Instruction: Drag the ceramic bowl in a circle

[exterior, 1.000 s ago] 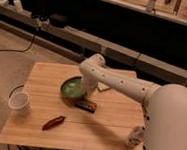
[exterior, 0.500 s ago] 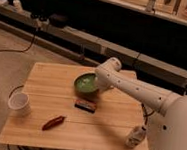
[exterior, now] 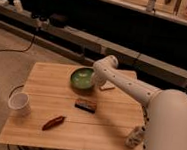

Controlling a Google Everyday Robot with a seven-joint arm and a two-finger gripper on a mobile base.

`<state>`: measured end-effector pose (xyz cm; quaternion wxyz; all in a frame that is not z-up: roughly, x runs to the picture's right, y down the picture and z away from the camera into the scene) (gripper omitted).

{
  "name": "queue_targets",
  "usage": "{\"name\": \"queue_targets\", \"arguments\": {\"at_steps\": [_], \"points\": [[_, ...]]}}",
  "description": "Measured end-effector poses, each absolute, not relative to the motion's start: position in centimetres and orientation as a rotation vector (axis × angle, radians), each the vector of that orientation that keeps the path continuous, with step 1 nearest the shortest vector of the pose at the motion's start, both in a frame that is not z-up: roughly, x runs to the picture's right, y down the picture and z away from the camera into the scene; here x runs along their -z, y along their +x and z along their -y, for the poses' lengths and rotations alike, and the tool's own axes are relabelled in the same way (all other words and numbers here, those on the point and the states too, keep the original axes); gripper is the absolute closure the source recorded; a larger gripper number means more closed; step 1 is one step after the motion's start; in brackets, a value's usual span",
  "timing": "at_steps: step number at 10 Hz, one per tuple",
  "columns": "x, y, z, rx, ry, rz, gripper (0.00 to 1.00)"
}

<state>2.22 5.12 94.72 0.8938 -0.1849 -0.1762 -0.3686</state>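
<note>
The ceramic bowl (exterior: 81,78), round and shallow with a glossy green inside and a darker rim, sits on the wooden table (exterior: 42,74) toward its far middle. My gripper (exterior: 93,79) is at the end of the white arm, down at the bowl's right rim. The arm's wrist hides the fingertips and part of the rim.
A white cup (exterior: 19,103) stands at the table's left front. A red-brown chili-shaped object (exterior: 53,122) lies near the front edge. A dark rectangular block (exterior: 85,106) lies mid-table. A pale bottle-like object (exterior: 135,136) stands at the right front. A small pale piece (exterior: 107,87) lies right of the bowl.
The bowl and my gripper have moved together to the right and toward the far side of the table. The other objects stayed put.
</note>
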Motion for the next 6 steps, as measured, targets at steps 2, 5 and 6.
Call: {"name": "queue_targets", "arguments": {"at_steps": [2, 5, 6], "points": [[-95.8, -2.7, -4.8, 0.858, -0.385, 0.443, 1.0], [-94.4, -11.8, -6.4, 1.073, -0.392, 0.559, 1.0], [-94.0, -13.8, -7.3, 1.126, -0.404, 0.591, 1.0]]}}
